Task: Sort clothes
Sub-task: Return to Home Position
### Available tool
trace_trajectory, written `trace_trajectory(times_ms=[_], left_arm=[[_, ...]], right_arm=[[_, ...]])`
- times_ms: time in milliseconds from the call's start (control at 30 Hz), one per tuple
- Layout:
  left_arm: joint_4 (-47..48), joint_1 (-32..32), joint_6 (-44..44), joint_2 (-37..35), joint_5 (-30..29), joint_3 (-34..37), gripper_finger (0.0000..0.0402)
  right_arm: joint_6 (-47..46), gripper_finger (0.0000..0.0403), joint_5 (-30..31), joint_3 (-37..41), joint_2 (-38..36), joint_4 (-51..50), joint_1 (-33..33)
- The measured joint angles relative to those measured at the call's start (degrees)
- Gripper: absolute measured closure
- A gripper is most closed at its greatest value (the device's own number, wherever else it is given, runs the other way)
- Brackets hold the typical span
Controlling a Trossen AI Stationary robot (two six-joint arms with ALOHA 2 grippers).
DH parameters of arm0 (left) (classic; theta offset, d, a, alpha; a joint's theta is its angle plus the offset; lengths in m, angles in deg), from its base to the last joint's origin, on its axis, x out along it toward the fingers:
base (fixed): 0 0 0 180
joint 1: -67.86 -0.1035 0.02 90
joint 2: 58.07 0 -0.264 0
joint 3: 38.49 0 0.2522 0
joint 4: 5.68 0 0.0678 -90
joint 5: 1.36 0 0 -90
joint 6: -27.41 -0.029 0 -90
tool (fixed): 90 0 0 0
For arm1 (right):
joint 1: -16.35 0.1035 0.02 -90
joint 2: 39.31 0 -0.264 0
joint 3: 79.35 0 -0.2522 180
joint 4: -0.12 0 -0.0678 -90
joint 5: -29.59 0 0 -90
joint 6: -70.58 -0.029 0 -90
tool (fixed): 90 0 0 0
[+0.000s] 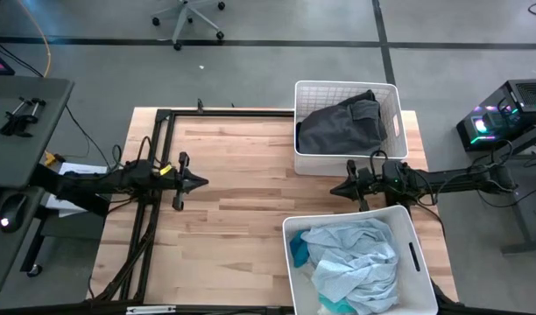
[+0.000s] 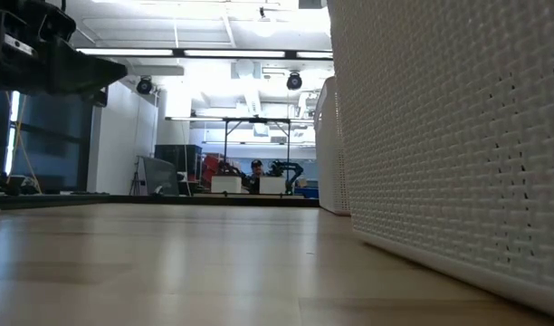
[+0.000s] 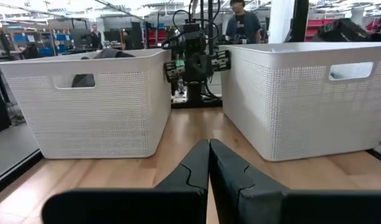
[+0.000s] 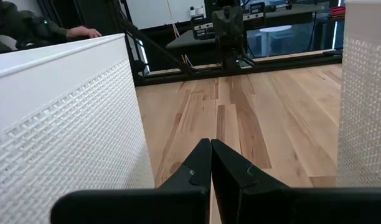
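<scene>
So both arms are just hanging over the wooden worktop (image 1: pixel 242 210) with nothing in them. The left gripper (image 1: pixel 201 183) is at mid-left of the high view, and its fingers (image 3: pixel 193 169) are pressed together. The right gripper (image 1: pixel 335 189) is at mid-right, in the gap between the two white bins, with its fingers (image 4: pixel 193 171) pinched together too. The dark clothes (image 1: pixel 342 125), black and charcoal, are piled in the upper-right bin (image 1: pixel 347 85). The light clothes (image 1: pixel 351 262), pale blue, white and a bit of teal, fill the lower-right bin (image 1: pixel 422 243).
</scene>
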Motion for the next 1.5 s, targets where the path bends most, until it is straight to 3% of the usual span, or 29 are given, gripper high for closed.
trace_trajectory(times_ms=[700, 1033, 1267, 1500], left_arm=[[0.04, 0.00, 0.35, 0.74, 0.00, -0.02, 0.0401], [0.03, 0.00, 0.35, 0.81, 0.02, -0.02, 0.0401], [0.04, 0.00, 0.35, 0.81, 0.02, -0.02, 0.0401], [0.03, 0.00, 0.37, 0.81, 0.02, -0.02, 0.0401]], right_arm=[[0.00, 0.0402, 0.02, 0.00, -0.01, -0.48, 0.00], [0.06, 0.0402, 6.60, 0.11, -14.41, -7.83, 1.57], [-0.19, 0.0402, 6.99, 0.11, -23.41, -11.09, 1.57], [-0.15, 0.0402, 7.10, 0.11, -27.64, -14.12, 0.07]])
